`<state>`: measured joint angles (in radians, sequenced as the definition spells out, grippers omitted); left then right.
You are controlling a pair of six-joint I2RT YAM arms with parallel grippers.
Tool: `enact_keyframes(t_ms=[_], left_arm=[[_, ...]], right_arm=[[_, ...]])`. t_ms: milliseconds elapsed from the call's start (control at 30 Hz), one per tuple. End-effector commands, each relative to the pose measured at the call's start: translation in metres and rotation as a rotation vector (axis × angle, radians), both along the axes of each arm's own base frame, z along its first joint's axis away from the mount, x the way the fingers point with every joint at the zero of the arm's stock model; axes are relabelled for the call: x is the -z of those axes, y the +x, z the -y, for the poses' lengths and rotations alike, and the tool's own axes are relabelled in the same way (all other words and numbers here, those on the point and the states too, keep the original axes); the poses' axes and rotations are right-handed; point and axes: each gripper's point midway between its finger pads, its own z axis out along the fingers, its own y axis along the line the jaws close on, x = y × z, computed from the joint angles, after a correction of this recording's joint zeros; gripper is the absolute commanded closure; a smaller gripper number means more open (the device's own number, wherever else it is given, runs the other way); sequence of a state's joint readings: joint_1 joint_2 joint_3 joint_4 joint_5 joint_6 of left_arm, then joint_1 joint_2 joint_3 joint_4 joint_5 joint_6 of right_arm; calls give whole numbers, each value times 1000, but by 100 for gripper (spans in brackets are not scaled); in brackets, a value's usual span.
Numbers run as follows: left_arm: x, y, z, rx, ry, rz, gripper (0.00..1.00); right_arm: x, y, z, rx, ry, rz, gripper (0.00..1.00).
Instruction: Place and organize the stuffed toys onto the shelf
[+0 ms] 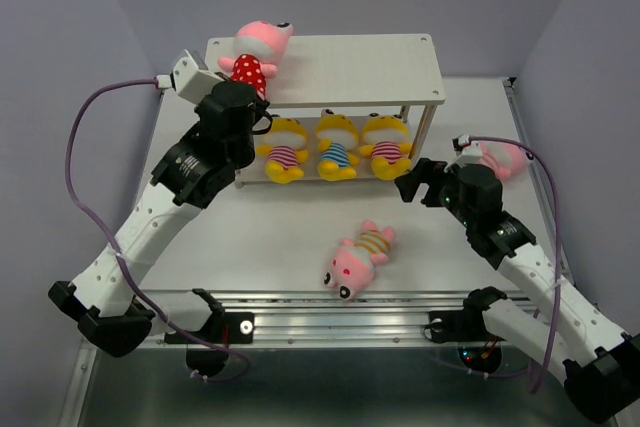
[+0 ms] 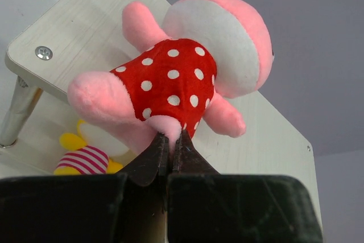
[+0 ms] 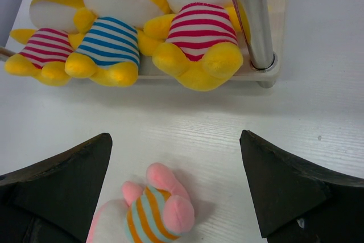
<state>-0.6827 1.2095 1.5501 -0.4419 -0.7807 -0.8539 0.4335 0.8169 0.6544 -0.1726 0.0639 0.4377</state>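
My left gripper [image 1: 260, 97] [image 2: 170, 138] is shut on the lower body of a pink toy in a red dotted shirt [image 1: 255, 52] [image 2: 170, 78]. It holds the toy at the left end of the shelf's top board [image 1: 350, 62] [image 2: 74, 27]. Three yellow toys in striped shirts [image 1: 336, 144] [image 3: 108, 44] sit in a row on the lower tier. A pink toy in an orange-and-blue striped shirt [image 1: 360, 257] [image 3: 151, 211] lies on the table. My right gripper [image 1: 415, 185] [image 3: 175, 140] is open and empty near the shelf's right leg. Another pink toy [image 1: 508, 159] lies behind the right arm.
The shelf's metal leg [image 3: 253, 21] stands close ahead of the right gripper. A metal rail [image 1: 330, 322] runs along the table's near edge. A purple cable [image 1: 80, 147] loops out left of the left arm. Grey walls enclose the table.
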Motion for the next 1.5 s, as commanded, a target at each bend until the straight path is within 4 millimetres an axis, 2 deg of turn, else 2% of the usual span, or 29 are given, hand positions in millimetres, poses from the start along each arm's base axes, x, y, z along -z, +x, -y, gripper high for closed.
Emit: enact_keyframes(t_ms=[0, 200, 533, 600, 667, 700, 800, 1067, 1200, 1300, 1467], left_arm=[[-40, -2, -8, -82, -77, 103, 100], [-39, 7, 7, -67, -48, 94, 100], [-31, 17, 15, -80, -23, 71, 98], [-30, 18, 18, -69, -24, 71, 91], [-30, 19, 21, -57, -14, 74, 80], [-29, 21, 23, -49, -12, 72, 70], [-29, 21, 25, -44, -10, 71, 56], [-27, 18, 26, -27, -19, 84, 51], [-29, 16, 29, -1, -22, 87, 35], [-32, 15, 32, 20, -25, 97, 30], [-40, 8, 47, 120, -28, 124, 15]], right_arm=[[-12, 2, 1, 16, 18, 55, 0], [-12, 3, 3, 28, 15, 58, 0], [-12, 3, 6, 42, 12, 61, 0], [-13, 3, 6, 44, 12, 63, 0], [-12, 3, 6, 45, 10, 62, 0], [-12, 3, 6, 45, 10, 62, 0], [-10, 4, 6, 45, 8, 56, 0], [-9, 4, 6, 44, 5, 56, 0], [-10, 5, 5, 41, 6, 57, 0], [-10, 5, 5, 40, 8, 56, 0], [-8, 5, 4, 37, 4, 49, 0]])
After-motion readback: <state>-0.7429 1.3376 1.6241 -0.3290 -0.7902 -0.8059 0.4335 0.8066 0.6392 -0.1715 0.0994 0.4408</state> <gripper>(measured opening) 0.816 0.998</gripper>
